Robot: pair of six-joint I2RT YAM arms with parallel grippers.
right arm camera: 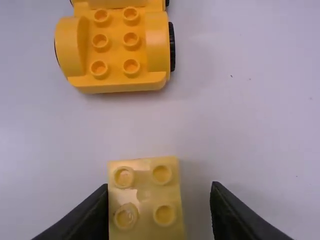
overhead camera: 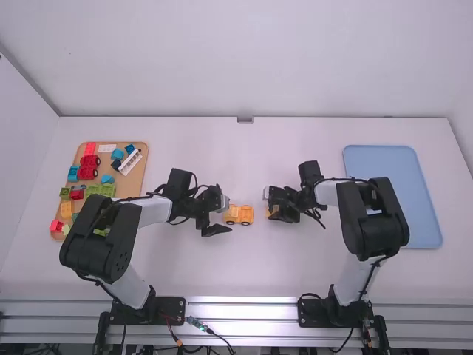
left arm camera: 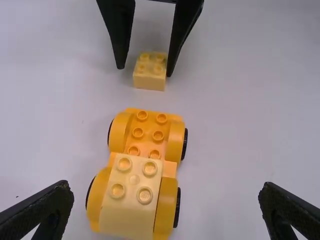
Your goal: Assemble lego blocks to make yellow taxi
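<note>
Tabletop (overhead camera: 244,274): white, smooth; tan tray (overhead camera: 138,176) of mixed blocks at left, blue rectangular tray (overhead camera: 392,192) at right.
Taxi base: orange-yellow plastic wheeled base (right arm camera: 117,82), upright between the arms.
Mounted block: pale-yellow plastic block (left arm camera: 125,220), studs up, on the base's end nearer the left arm.
Loose block: pale-yellow square plastic block (right arm camera: 145,192), on the tabletop, apart from the base.
Left gripper (left arm camera: 166,184): fingers wide, one either side of the mounted block, holding nothing.
Right gripper (right arm camera: 160,185): fingers parted around the loose block, one close against it, a gap at the other.
Step, as judged: picking up the loose block for the base's bare studs.
Handling, advised: centre the fingers before closing, lest the block twist; lift level; align squarely with the studs; press evenly.
Risk: base may roll; brace it with the left fingers.
Count: base, 1; mounted block, 1; loose block, 1; black round wheels (left arm camera: 185,144), 4; bare base studs, 6; studs per pale block, 4; trays, 2; grippers, 2.
</note>
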